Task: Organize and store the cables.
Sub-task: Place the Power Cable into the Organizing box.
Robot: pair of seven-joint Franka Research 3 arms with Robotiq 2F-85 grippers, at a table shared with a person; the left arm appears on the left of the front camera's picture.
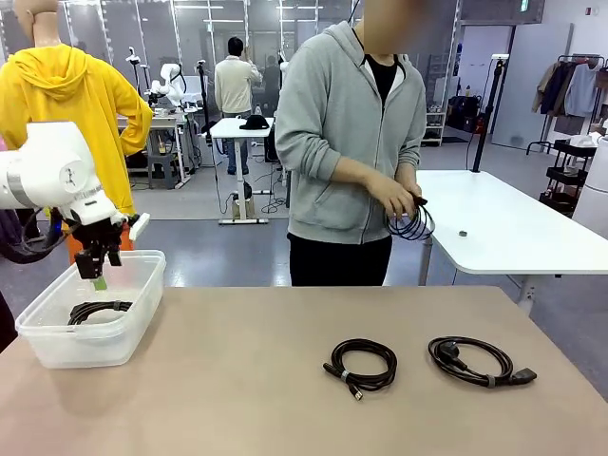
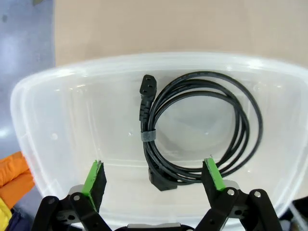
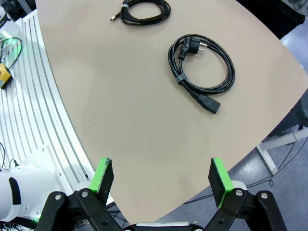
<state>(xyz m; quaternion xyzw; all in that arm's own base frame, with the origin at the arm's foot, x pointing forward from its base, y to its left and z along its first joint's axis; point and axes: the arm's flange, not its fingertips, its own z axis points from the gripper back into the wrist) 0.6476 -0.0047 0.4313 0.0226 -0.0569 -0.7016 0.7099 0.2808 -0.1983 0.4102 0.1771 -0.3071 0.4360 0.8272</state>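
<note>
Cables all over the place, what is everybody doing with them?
They are tidying cables into a clear tub. The left arm's fingers hang open above it, and one coiled cable lies inside. Two more, the middle coil and the right coil, lie on the table. The right arm's fingers are open above the table, holding nothing. The person across the table has another coil in both hands.

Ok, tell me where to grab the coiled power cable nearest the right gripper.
Grip the power cable at its band, where the strands are bundled tight. Bring the right gripper straight down, with a finger on each side. The cable lies flat on the table, so a sideways approach would likely find nothing to pinch.
</note>
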